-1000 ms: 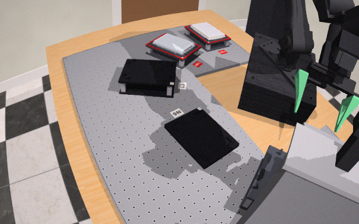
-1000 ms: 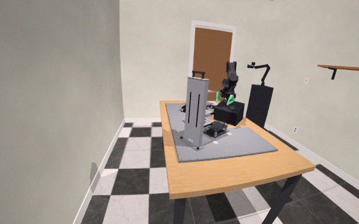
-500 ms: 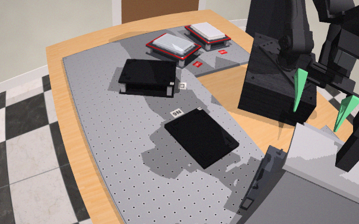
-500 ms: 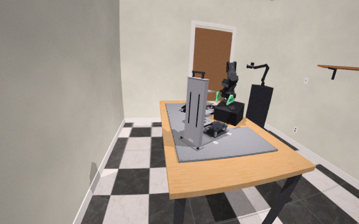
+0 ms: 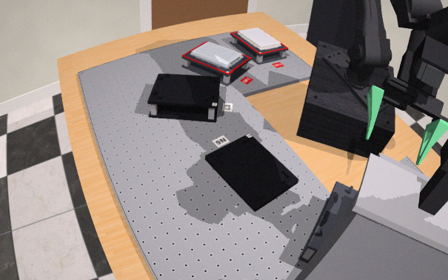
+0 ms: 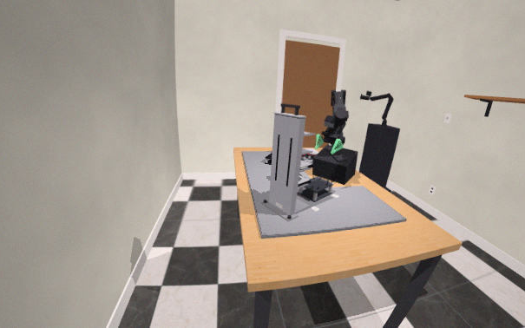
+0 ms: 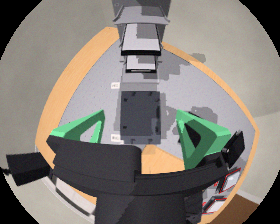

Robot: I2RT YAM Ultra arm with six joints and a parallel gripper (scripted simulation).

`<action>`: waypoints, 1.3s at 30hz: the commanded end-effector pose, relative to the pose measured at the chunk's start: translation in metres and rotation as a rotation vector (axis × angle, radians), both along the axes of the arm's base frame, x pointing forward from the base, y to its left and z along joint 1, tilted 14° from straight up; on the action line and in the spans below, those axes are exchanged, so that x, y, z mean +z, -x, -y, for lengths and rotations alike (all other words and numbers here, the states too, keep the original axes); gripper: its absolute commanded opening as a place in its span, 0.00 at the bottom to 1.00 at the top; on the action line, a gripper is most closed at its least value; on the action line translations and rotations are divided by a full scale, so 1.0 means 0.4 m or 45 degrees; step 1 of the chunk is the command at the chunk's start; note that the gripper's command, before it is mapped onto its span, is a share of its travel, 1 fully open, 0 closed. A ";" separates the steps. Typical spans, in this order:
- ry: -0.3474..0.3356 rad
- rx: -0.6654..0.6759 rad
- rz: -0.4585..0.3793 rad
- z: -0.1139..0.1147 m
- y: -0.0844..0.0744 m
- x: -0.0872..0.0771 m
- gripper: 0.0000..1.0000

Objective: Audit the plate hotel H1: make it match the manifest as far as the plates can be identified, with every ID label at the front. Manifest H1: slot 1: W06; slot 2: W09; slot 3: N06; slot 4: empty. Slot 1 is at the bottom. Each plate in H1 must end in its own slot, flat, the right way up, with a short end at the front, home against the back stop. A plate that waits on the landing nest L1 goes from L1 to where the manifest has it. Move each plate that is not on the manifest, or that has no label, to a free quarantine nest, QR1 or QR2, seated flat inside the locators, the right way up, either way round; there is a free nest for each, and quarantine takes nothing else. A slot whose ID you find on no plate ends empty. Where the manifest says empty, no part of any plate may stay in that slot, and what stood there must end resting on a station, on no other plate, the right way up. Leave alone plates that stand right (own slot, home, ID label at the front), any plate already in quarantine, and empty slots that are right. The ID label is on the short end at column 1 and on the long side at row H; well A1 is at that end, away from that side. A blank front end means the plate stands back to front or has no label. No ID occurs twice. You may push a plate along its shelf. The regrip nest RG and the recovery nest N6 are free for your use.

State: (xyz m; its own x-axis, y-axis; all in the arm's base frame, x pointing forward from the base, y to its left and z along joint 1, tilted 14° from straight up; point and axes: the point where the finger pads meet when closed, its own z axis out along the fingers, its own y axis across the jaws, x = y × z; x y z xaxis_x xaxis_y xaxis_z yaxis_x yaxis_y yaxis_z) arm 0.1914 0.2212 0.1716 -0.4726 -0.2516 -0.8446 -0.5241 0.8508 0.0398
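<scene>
Here, the plate hotel [image 6: 284,165], a tall grey tower, is being shown standing at the near left of the perforated grey mat [image 6: 352,208]. Its slot contents are not being shown legibly in any view. Beyond the hotel, two red-edged quarantine nests [image 5: 217,61] are each being occupied by a pale plate. Between those nests and the hotel, two black stations are being seen, one tagged N6 [image 5: 221,141]. The gripper [image 5: 400,126] is being held spread to its fullest, grasping and touching nothing, up by the robot's own base, well away from the hotel. For the approach, the green fingers [image 5: 374,111] are probably best lowered level with a shelf front, so labels can be read.
</scene>
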 end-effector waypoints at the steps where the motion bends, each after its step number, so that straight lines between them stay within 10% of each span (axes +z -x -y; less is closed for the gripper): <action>1: -0.059 -0.013 0.036 -0.002 -0.004 0.056 1.00; 22: -0.059 -0.013 0.036 -0.002 -0.004 0.056 1.00; 24: 0.007 -0.025 0.010 0.002 -0.013 -0.019 1.00; 39: 0.007 -0.010 0.004 -0.016 -0.027 -0.126 1.00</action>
State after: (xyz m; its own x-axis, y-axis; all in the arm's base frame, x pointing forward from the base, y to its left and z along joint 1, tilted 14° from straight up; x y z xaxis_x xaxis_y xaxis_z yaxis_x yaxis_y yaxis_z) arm 0.1984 0.2224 0.1239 -0.4861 -0.2738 -0.8299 -0.5142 0.8575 0.0183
